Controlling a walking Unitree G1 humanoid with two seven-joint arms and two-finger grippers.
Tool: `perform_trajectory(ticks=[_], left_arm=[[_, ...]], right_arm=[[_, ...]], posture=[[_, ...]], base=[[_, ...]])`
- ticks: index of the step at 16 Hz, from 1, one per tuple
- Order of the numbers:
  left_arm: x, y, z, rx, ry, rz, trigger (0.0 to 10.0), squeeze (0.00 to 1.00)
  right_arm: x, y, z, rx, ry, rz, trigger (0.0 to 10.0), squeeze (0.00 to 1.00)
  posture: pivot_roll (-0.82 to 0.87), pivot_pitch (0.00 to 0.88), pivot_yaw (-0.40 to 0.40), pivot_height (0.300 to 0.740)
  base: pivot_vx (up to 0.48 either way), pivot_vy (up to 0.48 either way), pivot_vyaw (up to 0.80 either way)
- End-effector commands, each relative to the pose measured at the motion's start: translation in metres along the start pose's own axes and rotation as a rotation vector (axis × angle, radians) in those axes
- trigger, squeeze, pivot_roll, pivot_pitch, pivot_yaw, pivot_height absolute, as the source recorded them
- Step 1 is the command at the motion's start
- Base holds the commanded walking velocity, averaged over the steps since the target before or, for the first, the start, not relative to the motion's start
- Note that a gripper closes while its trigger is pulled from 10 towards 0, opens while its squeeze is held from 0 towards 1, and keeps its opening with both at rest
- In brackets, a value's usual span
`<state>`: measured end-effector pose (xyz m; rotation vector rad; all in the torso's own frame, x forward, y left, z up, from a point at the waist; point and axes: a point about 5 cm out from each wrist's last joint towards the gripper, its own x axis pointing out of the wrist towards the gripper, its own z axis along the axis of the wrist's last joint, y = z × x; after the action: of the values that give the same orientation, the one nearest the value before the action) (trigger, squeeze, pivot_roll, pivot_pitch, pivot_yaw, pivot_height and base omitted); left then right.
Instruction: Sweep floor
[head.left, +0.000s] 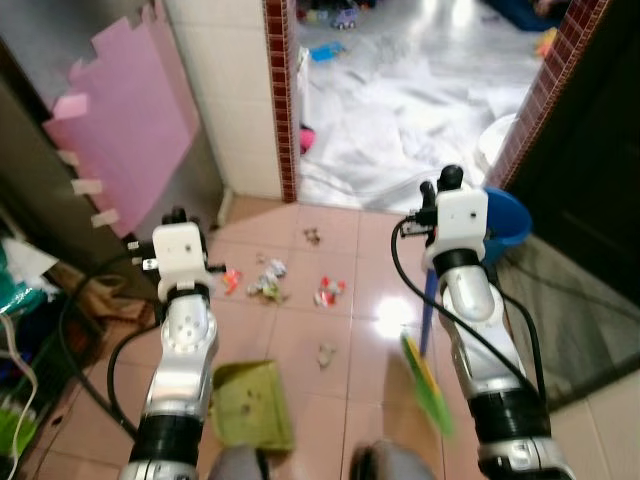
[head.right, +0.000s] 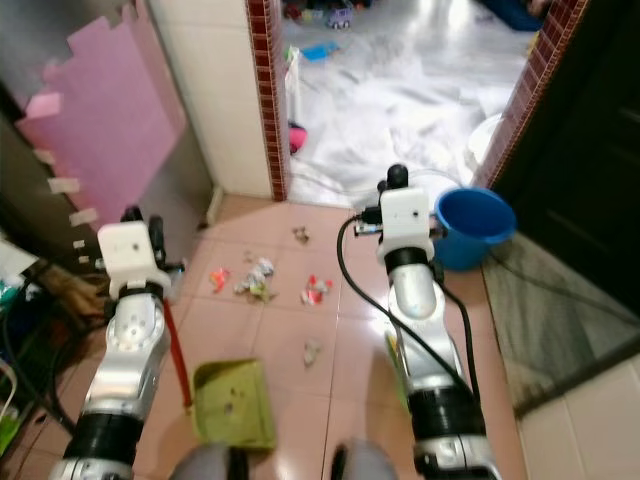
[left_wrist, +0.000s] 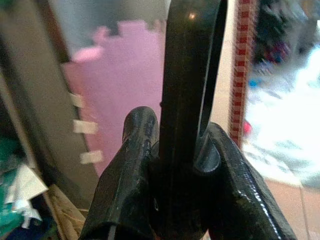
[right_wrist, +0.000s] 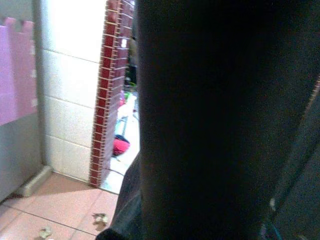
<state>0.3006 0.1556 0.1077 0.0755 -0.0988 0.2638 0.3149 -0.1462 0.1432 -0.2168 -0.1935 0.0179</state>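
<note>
My left gripper (left_wrist: 181, 150) is shut on the black loop handle (left_wrist: 192, 75) of a dustpan. Its red stick (head.right: 176, 345) runs down to the green pan (head.left: 250, 402), which rests on the tiles by my feet. My right gripper (head.left: 441, 187) is shut on a broom. The broom's blue handle (head.left: 428, 310) slants down to blurred green bristles (head.left: 426, 385) just above the floor. Litter lies on the pink tiles ahead: a cluster of wrappers (head.left: 266, 280), a red-and-white scrap (head.left: 328, 291), a small brown bit (head.left: 313, 236) and a crumpled piece (head.left: 326, 352) close to the pan.
A blue bucket (head.right: 474, 226) stands right of the doorway, behind my right wrist. A brick-edged white pillar (head.left: 282, 100) and a pink foam mat (head.left: 130, 120) stand on the left. Cables and clutter (head.left: 30, 330) crowd the far left. A dark door (head.left: 590, 170) bounds the right.
</note>
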Motion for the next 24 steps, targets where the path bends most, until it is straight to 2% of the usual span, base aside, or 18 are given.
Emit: perform_trajectory(ticks=[1, 4, 6, 8, 11, 12, 14, 15, 18, 19, 21, 24], left_arm=[[0.002, -0.007, 0.007, -0.035, -0.051, -0.023, 10.0, 0.00], [0.008, -0.025, 0.002, -0.038, -0.077, -0.047, 10.0, 0.00], [0.016, -0.030, 0.000, -0.010, -0.078, 0.014, 10.0, 0.00], [0.019, -0.035, -0.007, 0.012, -0.031, 0.048, 10.0, 0.00], [0.015, -0.041, -0.017, 0.012, -0.014, 0.009, 10.0, 0.00], [0.009, -0.040, -0.029, 0.015, 0.024, 0.023, 10.0, 0.00], [0.010, -0.036, -0.034, -0.010, 0.068, 0.058, 10.0, 0.00], [0.010, -0.036, -0.037, -0.015, 0.088, 0.063, 10.0, 0.00], [0.010, -0.036, -0.039, -0.013, 0.088, 0.067, 10.0, 0.00], [0.010, -0.036, -0.040, -0.015, 0.090, 0.070, 10.0, 0.00], [0.011, -0.036, -0.041, -0.016, 0.097, 0.074, 10.0, 0.00], [0.011, -0.037, -0.041, -0.018, 0.101, 0.064, 10.0, 0.00]], right_arm=[[0.006, 0.006, 0.017, 0.024, -0.087, 0.025, 10.0, 0.00], [0.007, 0.013, 0.017, 0.087, -0.080, 0.061, 10.0, 0.00], [0.009, 0.017, 0.017, 0.118, -0.079, 0.074, 10.0, 0.00], [0.011, 0.021, 0.017, 0.132, -0.076, 0.098, 10.0, 0.00], [0.012, 0.024, 0.016, 0.130, -0.076, 0.108, 10.0, 0.00], [0.011, 0.028, 0.013, 0.161, -0.066, 0.119, 10.0, 0.00], [0.009, 0.037, 0.010, 0.233, -0.043, 0.154, 10.0, 0.00], [0.008, 0.045, 0.010, 0.288, -0.029, 0.214, 10.0, 0.00], [0.002, 0.057, 0.011, 0.278, -0.021, 0.399, 10.0, 0.00], [-0.001, 0.057, 0.009, 0.258, -0.015, 0.456, 10.0, 0.00], [-0.005, 0.055, 0.007, 0.275, 0.013, 0.557, 10.0, 0.00], [-0.006, 0.045, 0.029, 0.414, 0.016, 0.760, 10.0, 0.00]], posture=[[-0.04, 0.042, 0.021, 0.740], [-0.05, 0.041, 0.020, 0.740], [-0.06, 0.041, 0.021, 0.740], [-0.07, 0.042, 0.023, 0.740], [-0.08, 0.051, 0.024, 0.740], [-0.07, 0.053, 0.024, 0.740], [-0.07, 0.056, 0.021, 0.740], [-0.07, 0.054, 0.020, 0.740], [-0.07, 0.055, 0.018, 0.740], [-0.08, 0.058, 0.015, 0.740], [-0.08, 0.058, 0.015, 0.740], [-0.08, 0.057, 0.016, 0.740]], base=[[0.000, 0.000, 0.00], [0.000, 0.000, 0.00], [0.000, 0.000, 0.00], [0.000, 0.000, 0.00], [0.000, 0.000, 0.00], [0.000, 0.000, 0.00], [0.000, 0.000, 0.00], [0.000, 0.000, 0.00], [0.000, 0.000, 0.00], [0.000, 0.000, 0.00], [0.000, 0.000, 0.00], [0.000, 0.000, 0.00]])
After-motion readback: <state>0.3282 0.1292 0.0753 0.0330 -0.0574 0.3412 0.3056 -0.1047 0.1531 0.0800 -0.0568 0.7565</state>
